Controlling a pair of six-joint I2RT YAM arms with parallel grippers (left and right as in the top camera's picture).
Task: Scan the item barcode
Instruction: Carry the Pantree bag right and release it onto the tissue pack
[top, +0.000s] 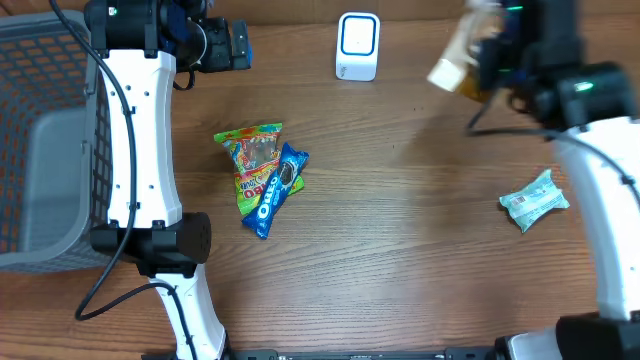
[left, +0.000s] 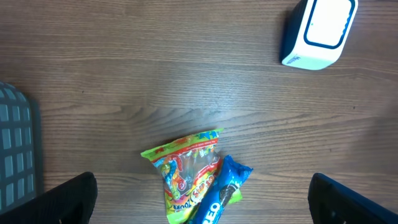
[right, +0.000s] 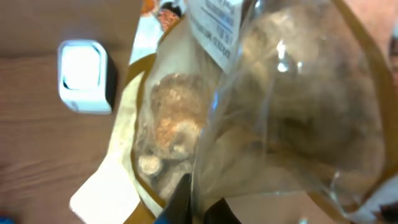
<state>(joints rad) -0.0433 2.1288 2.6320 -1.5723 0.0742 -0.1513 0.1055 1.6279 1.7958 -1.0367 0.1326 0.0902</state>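
Note:
The white barcode scanner with its blue face stands at the back middle of the table. Up in the air to its right, my right gripper is shut on a clear-and-tan snack bag. In the right wrist view that bag fills the frame, pinched at its edge between the fingers, with the scanner to its left. My left gripper hovers at the back left, open and holding nothing. Its wrist view shows the fingers wide apart above the table.
A gummy candy bag and a blue Oreo pack lie overlapping left of centre, also seen as the candy bag and Oreo pack. A pale teal packet lies at the right. A grey mesh basket stands at the far left.

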